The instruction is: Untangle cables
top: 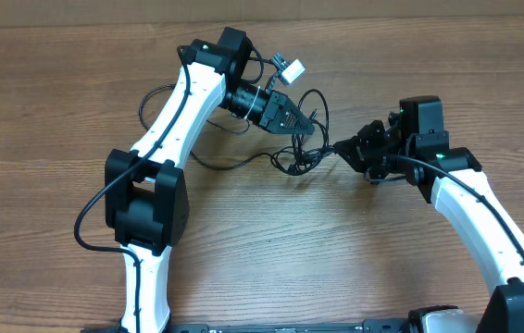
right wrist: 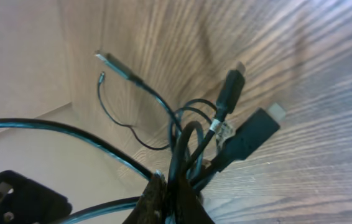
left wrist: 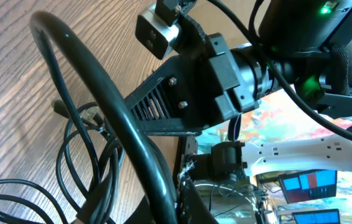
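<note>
Table top [top: 271,240]: brown wood grain running left to right, filling almost the whole overhead view.
Far edge: a plain tan strip [top: 382,7] lies beyond it.
Beige surface [right wrist: 14,56]: smooth, past the table's edge; wall or floor unclear.
Monitors [left wrist: 306,185]: blue and red panels, lit.
Light: even, with soft shadows.
</note>
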You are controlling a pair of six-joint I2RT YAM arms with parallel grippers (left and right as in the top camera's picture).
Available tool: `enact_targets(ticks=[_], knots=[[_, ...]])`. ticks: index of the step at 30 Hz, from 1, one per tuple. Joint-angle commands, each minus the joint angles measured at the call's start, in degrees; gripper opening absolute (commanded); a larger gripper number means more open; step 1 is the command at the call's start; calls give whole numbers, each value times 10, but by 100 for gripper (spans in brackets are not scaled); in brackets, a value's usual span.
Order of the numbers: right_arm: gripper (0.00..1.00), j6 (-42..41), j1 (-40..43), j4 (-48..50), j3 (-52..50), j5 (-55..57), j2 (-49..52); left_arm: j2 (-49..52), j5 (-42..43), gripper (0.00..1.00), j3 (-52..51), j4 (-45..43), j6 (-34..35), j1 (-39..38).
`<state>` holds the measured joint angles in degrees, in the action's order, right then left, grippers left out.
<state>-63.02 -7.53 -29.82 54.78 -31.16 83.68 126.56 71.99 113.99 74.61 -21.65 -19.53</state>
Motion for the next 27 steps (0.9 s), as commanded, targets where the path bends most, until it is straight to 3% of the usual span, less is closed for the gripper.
enact_targets(ticks=[1,6,12,14,15,16,19,23,27], knots=[[4,5,1,-30,10,72,-6,-3,9,4,13,5,-21,4],[4,5,2,-101,10,224,-6,-3,-3,4,13,6,-21,23],[4,3,2,-113,9,284,-6,-3,-46,4,13,18,-19,37],[17,2,2,-106,9,286,-6,-3,-47,4,13,23,-19,38],[32,3,2,-100,9,285,-6,-3,-47,4,13,23,-19,38],[39,8,2,-95,9,282,-6,-3,-47,4,13,23,-19,38],[45,52,1,-76,9,246,-6,-3,-47,4,13,23,-20,37],[56,189,1,-13,10,75,-6,-3,-46,4,13,20,-22,37],[57,192,1,-9,9,2,-6,-3,-7,4,13,18,-28,36]])
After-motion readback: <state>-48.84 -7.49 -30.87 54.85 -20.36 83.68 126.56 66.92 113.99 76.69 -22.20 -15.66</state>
